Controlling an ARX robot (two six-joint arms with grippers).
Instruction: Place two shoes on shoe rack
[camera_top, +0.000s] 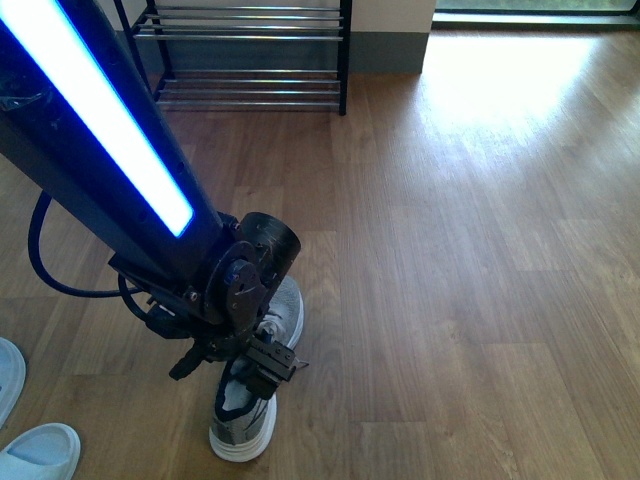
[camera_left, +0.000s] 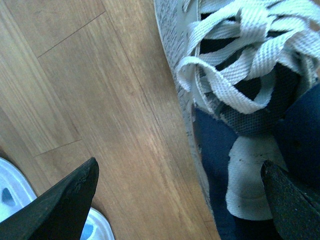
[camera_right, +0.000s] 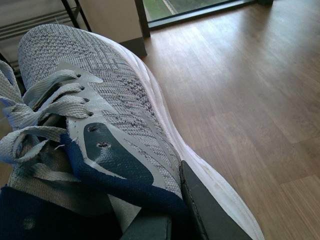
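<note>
Left gripper (camera_left: 178, 165) is hanging wide open, straddling the collar wall of the grey sneaker (camera_left: 220, 60). Right gripper (camera_right: 172, 210) is clamping the second sneaker (camera_right: 115, 85) by its collar.

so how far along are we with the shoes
Nothing is done yet: the shoe rack rods in view hold no shoes. In hand: the right gripper looks clamped on one grey sneaker at its collar, and the left gripper stands open astride the side wall of the other sneaker, which is on the floor. Left to do: grip that one and carry both to the rack.
</note>
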